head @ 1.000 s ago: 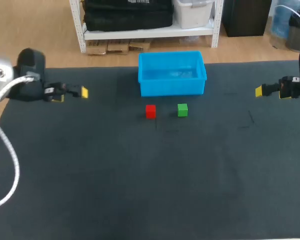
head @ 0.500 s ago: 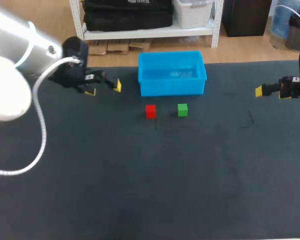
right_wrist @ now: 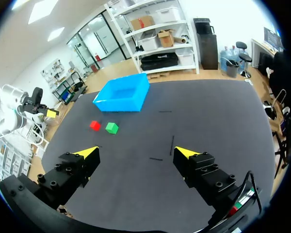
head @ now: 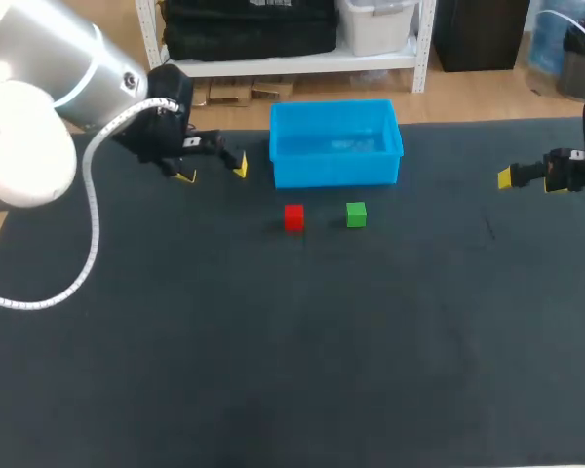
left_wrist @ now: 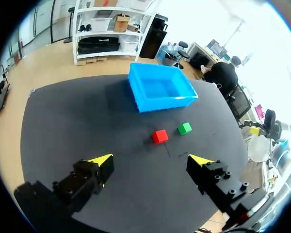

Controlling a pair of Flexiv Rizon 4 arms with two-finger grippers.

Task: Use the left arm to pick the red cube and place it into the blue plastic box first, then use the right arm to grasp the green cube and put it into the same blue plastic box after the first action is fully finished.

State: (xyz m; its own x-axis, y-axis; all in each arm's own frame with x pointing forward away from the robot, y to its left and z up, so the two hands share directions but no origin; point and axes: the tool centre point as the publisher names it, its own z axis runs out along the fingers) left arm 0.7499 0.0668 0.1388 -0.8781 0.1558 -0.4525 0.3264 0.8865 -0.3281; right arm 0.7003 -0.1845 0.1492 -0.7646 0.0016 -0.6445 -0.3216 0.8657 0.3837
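- Left gripper (head: 213, 172), jaws open and empty, hangs just left of the blue plastic box (head: 334, 171), likely lining up the first pick.
- Red cube (head: 293, 216) sits on the table (head: 273, 370) just nearer than the box, with the green cube (head: 356, 214) to its right.
- Right gripper (head: 526, 178), jaws open and empty, is parked far right, probably because its turn comes second.

The silver left arm (head: 68, 68) angles inward, its left end effector (head: 213, 172) spreading yellow-tipped fingers wide. Well apart from it, the right end effector (head: 526, 181) hangs, fingers equally spread.
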